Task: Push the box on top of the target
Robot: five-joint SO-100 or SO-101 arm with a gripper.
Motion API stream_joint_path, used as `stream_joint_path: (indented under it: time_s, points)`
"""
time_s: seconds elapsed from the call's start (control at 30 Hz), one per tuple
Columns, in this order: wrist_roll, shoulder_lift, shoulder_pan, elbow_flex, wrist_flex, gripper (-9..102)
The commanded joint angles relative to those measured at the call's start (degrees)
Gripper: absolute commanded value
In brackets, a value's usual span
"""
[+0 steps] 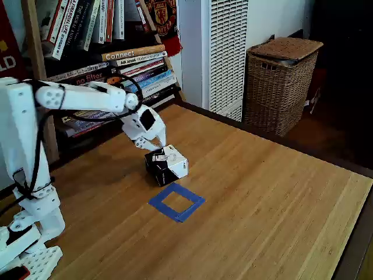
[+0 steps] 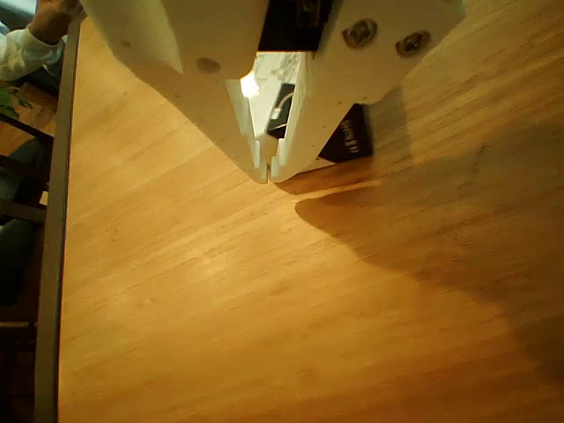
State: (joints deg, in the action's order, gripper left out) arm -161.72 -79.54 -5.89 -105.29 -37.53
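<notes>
Boxes: one — black and white, on the desk toward its far-left edge in the fixed view.
Targets: one blue tape square, just nearer the front edge than the box.
Arms: one, mine, white, at the desk's left edge.
Grippers: one, with two fingers — I count both in the other view.
Wicker baskets: one, lidded, beyond the desk's far edge.
Books: too many on the shelf for me to count.
Persons: one sleeve, off the desk's corner in the other view.
</notes>
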Motion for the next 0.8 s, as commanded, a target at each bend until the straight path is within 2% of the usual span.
stream_joint_path:
  time_s: [0.0,0.77]
  points:
    - [-0.6,0.4,0.7,2.9,1.1,0]
    - [-4.8,1.5,5.4,3.9,0.1,0]
